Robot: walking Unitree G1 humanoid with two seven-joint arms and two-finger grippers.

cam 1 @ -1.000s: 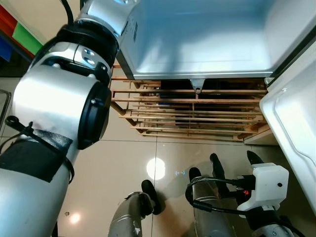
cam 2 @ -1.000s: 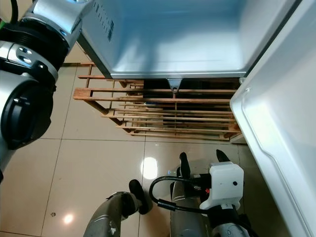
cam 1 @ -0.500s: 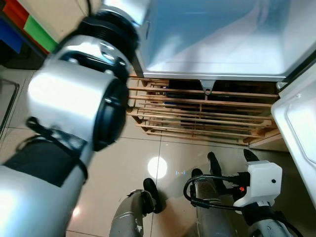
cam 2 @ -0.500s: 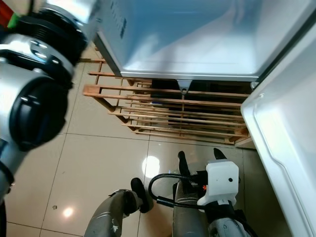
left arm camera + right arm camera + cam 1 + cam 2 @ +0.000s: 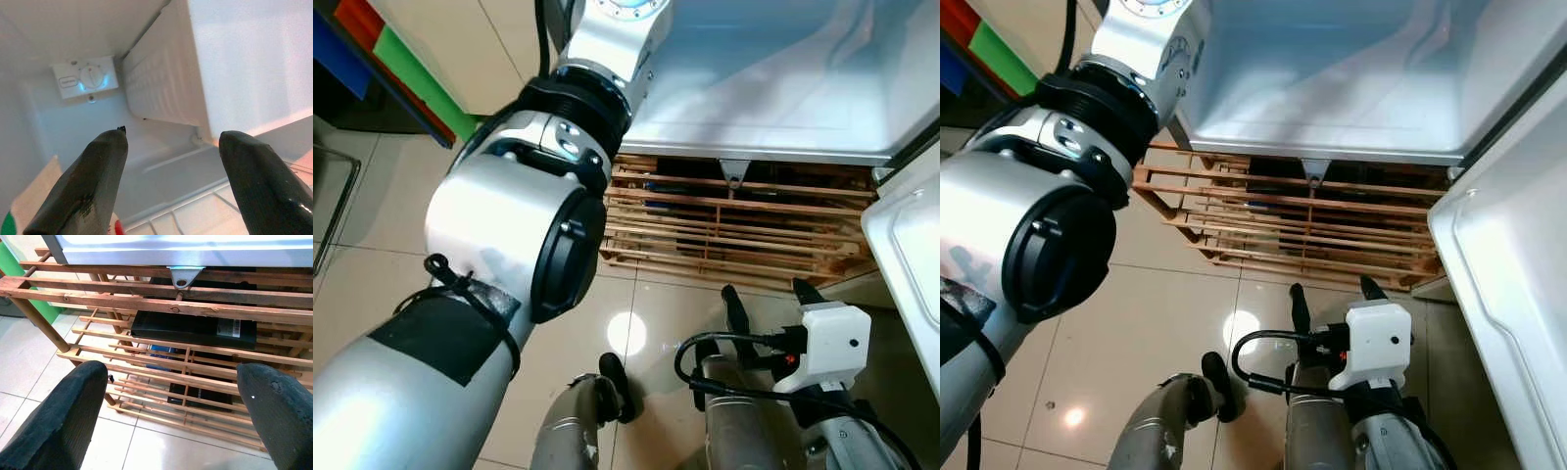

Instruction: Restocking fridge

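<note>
Left gripper (image 5: 168, 161), fingers spread and holding nothing, reaches inside the fridge (image 5: 1332, 88) at frame top, toward the thermostat dial (image 5: 91, 77). Right gripper (image 5: 171, 396) hangs released, low right. Withdraw slowly, clearing the carton (image 5: 29, 205) at lower left.

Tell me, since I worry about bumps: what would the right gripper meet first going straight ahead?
Probably the wooden rack under the fridge; the open right gripper points at its slats, though depth is unclear.

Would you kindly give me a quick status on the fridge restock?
Left gripper open, inside the fridge, holding nothing. Right gripper open, idle low in front of the wooden rack. Nothing blocking.
</note>
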